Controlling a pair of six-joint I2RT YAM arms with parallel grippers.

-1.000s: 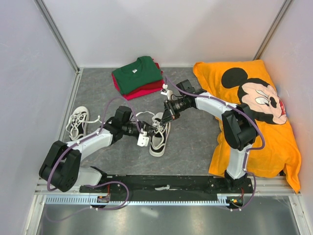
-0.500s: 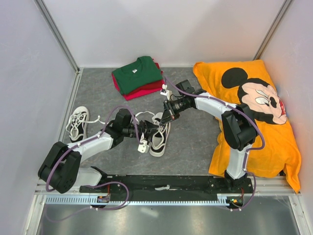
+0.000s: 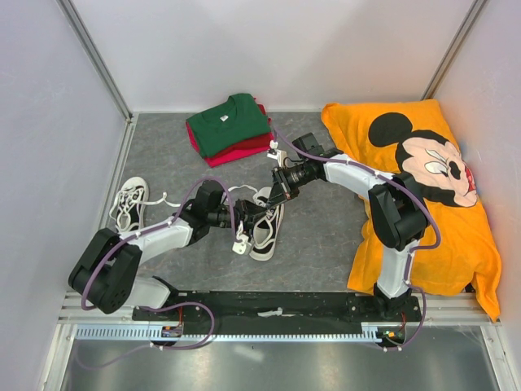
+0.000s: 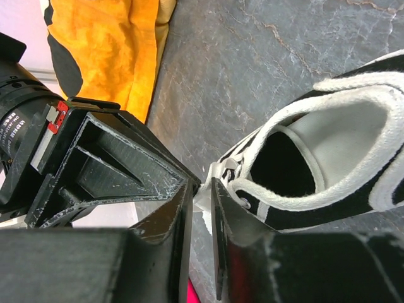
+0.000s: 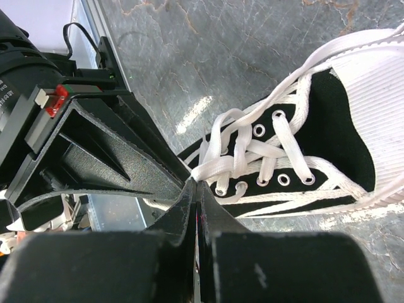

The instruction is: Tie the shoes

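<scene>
One black shoe with white laces (image 3: 267,228) lies mid-table; the other shoe (image 3: 129,204) lies by the left wall with loose laces. My left gripper (image 3: 254,215) is at the middle shoe's left side. In the left wrist view its jaws (image 4: 202,187) stand nearly together with a white lace (image 4: 203,197) pinched between them, beside the shoe's opening (image 4: 353,126). My right gripper (image 3: 273,195) is at the same shoe's far end. In the right wrist view it (image 5: 194,184) is shut on a white lace (image 5: 218,167) coming off the eyelets of the shoe (image 5: 353,95).
A folded green shirt (image 3: 229,122) lies on a red one at the back. A big orange cartoon-mouse shirt (image 3: 423,187) covers the right side, under the right arm. Walls close the table on the left, back and right.
My left gripper has slid right, in against the middle shoe, and its jaws have narrowed onto the lace. The right arm and both shoes have stayed put.
</scene>
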